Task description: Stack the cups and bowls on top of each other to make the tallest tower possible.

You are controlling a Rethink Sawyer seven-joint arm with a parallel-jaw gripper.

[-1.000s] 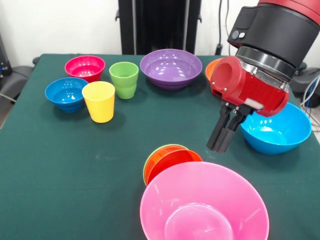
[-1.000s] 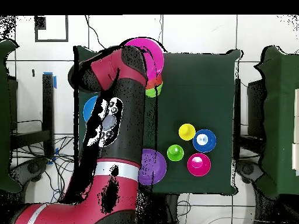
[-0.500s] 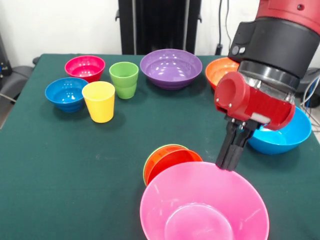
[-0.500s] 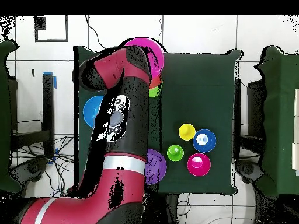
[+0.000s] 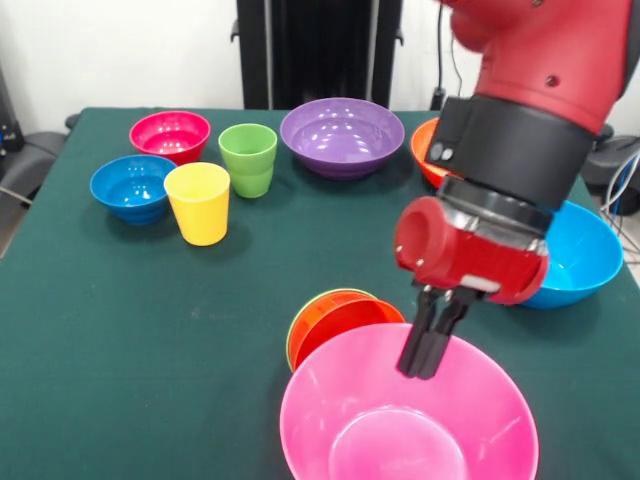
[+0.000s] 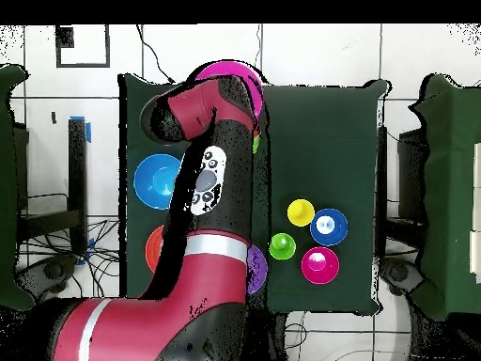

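Fingers (image 5: 422, 350) on your gripper hang pressed together and grasping nothing, their tips dipped just inside the far rim of the large glossy pink plastic bowl (image 5: 345, 425) at the bench's near edge in the front view. Your coming move turns on that rim: it lies directly under and around the tips, so the wall sits just on their far side and the open hollow on the near side. Touching that rim on its far left is the small orange-red plastic bowl nested in a light-green one (image 5: 335, 318), close enough to be nudged. To the right of the arm sits the large light-blue plastic bowl (image 5: 585, 260); behind it an orange bowl (image 5: 428, 140) peeks out. Well apart stand the purple bowl (image 5: 342, 135), green tumbler (image 5: 248, 160), yellow tumbler (image 5: 198, 203), magenta-red bowl (image 5: 170, 135) and dark-blue bowl (image 5: 132, 187). Nothing yet rises as a tower beyond that nested pair.
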